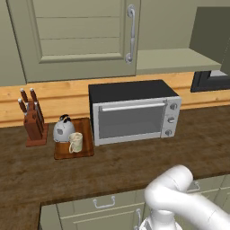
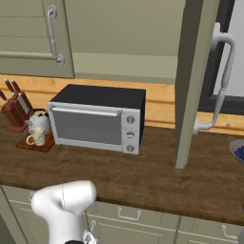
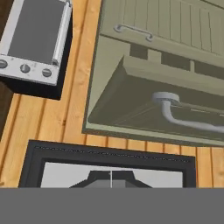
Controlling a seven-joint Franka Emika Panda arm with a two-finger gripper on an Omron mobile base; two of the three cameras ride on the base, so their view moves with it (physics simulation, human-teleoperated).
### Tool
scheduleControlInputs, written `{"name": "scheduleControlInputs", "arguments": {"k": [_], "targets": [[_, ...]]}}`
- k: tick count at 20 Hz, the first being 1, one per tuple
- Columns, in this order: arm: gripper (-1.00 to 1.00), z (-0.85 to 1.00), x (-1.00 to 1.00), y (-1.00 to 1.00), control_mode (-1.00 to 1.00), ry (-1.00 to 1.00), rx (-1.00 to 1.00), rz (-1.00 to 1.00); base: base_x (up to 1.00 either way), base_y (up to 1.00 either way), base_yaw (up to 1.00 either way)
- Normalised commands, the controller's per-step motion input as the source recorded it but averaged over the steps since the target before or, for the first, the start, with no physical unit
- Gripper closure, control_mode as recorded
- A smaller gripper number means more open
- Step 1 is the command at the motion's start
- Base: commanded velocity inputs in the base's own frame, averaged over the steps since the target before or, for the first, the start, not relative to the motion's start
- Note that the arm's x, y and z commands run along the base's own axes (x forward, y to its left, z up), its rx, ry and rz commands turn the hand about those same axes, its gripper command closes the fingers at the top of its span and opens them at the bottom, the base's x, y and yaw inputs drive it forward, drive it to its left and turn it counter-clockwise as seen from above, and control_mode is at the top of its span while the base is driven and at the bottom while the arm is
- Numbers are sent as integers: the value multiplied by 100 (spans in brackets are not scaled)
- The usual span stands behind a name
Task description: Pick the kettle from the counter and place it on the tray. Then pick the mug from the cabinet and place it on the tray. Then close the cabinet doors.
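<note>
Closing the cabinet doors is the step in hand, judging by how the task's things lie. In the left base view the kettle (image 1: 64, 129) and the mug (image 1: 75, 142) both stand on the tray (image 1: 85, 150), at left of centre of the frame, between the knife block (image 1: 32, 121) and the toaster oven (image 1: 133, 112) on the counter (image 1: 134, 166). The left cabinet door (image 1: 74, 36) at the top of that frame sits flush and appears shut. The right cabinet door (image 2: 193, 81) stands swung out, edge-on at upper right of the right base view, its bar handle (image 2: 220, 81) facing right. The pale shelf (image 2: 124, 66) of the cabinet lies exposed between the two doors.

The gripper (image 3: 110, 178) shows at the bottom centre of the hand view, its tips pressed together and holding nothing. That view looks toward the open door and its handle (image 3: 183, 116), at centre right.

Judgement: the next move calls for bringing the closed fingers against the door's outer face and pushing it round until it meets the cabinet frame.
</note>
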Motion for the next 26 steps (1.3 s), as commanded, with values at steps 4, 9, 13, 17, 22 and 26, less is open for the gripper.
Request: {"name": "scheduleControlInputs", "arguments": {"k": [4,9,13,17,22,26], "targets": [[100,9,37,-6,-100,0,3,8,0,0,0],[100,14,31,53,-100,0,1,17,0,0,0],[100,17,36,84,-100,-1,0,15,0,0,0],[100,32,29,74,-100,-7,0,12,0,0,0],[100,32,21,80,-100,-9,0,7,0,0,0],[100,12,20,99,-100,-6,0,1,0,0,0]]}}
